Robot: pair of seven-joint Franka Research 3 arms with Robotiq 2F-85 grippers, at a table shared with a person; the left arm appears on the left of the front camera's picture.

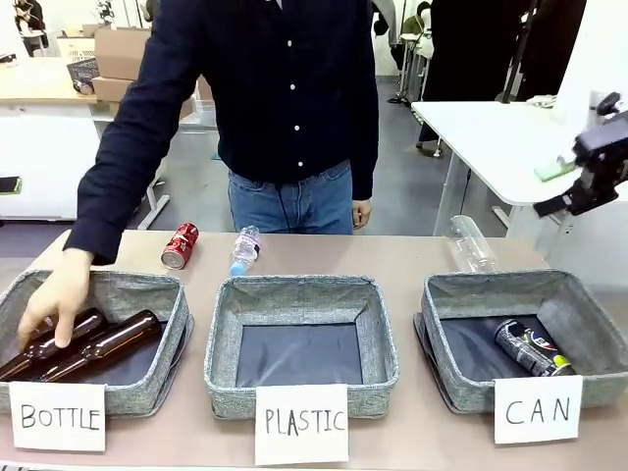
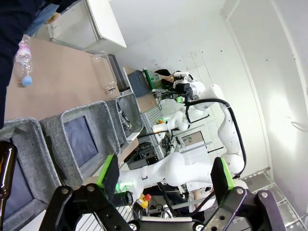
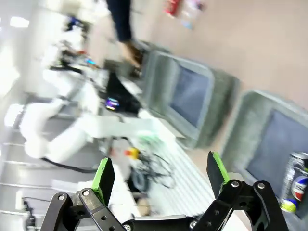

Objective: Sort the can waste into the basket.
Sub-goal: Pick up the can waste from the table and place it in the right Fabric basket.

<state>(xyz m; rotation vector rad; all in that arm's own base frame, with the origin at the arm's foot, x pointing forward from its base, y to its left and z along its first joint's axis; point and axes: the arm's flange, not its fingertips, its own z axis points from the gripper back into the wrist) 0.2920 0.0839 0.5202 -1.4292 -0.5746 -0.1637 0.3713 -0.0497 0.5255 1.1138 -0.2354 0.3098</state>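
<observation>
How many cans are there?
2. A black can lies inside the CAN basket. A red can lies on the table, behind the BOTTLE basket. No others seem hidden.

Seeing a black can [image 1: 530, 348] lying on its side in the CAN basket [image 1: 491, 283], toward its right front. Seeing a red can [image 1: 180, 245] lying on the table [image 1: 392, 255] behind the BOTTLE basket [image 1: 137, 285], a plastic bottle [image 1: 244, 250] near it, and a clear bottle [image 1: 471, 243] lying behind the CAN basket. Reaching a hand [image 1: 57, 294] into the BOTTLE basket, touching one of two brown bottles [image 1: 108, 345]. Spotting the right gripper [image 1: 554, 189] hanging high at the right edge, jaws standing apart.
</observation>
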